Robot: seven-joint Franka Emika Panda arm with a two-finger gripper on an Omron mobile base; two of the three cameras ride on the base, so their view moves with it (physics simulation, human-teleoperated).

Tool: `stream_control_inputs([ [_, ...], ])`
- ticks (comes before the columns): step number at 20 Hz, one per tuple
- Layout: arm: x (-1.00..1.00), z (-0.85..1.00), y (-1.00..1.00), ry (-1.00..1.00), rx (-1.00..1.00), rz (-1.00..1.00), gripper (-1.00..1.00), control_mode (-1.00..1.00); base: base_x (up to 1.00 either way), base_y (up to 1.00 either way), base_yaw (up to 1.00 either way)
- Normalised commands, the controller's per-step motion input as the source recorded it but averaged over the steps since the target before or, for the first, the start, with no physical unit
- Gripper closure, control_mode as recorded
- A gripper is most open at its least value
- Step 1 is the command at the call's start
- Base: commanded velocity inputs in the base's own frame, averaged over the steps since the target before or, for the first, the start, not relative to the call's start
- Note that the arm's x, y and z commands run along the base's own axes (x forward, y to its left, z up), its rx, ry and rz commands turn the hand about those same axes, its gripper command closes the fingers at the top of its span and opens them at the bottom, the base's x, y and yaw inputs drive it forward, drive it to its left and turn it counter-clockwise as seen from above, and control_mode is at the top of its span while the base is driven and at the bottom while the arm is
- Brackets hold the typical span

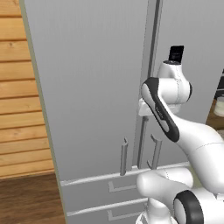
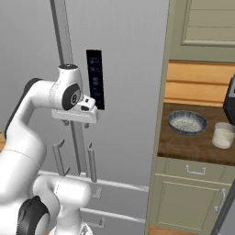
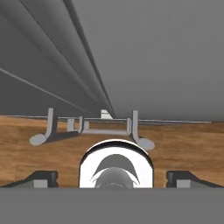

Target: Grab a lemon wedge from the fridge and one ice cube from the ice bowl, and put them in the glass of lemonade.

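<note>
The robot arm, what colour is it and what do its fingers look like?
The arm is smooth glossy white, made of fat rounded tube sections, with dark grey-black bands and caps at the joints. One joint has a round dark cap. The hand is a flat white block. In the hand view its two fingers are small, dark grey and blocky.

The fridge (image 2: 119, 55) stands left of the counter (image 2: 183, 148), doors shut. On the counter the ice bowl (image 2: 187, 123) sits left of the glass of lemonade (image 2: 223, 136), near it. Two drawers lie below the fridge doors.
</note>
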Motion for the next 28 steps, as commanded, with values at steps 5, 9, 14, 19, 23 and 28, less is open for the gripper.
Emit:
stream_control_inputs([
  [5, -0.2, -0.18, 0.0, 0.0, 0.0, 0.0, -1.0, -1.0, 0.0, 0.0, 0.0],
  [9, -0.36, -0.14, 0.0, 0.0, 0.02, 0.0, -1.0, -1.0, 0.0, 0.0, 0.0],
  [14, -0.88, -0.12, -0.06, 0.0, 0.07, 0.0, -1.0, -1.0, 0.0, 0.0, 0.0],
  [19, -0.7, -0.06, 0.0, -0.01, 0.02, 0.0, -1.0, -1.0, 0.0, 0.0, 0.0],
  [23, -0.23, 0.02, 0.0, -0.02, 0.0, 0.0, -1.0, -1.0, 0.0, 0.0, 0.0],
  [28, -0.08, 0.1, 0.0, -0.04, 0.0, -0.01, -1.0, -1.0, 0.0, 0.0, 0.0],
])
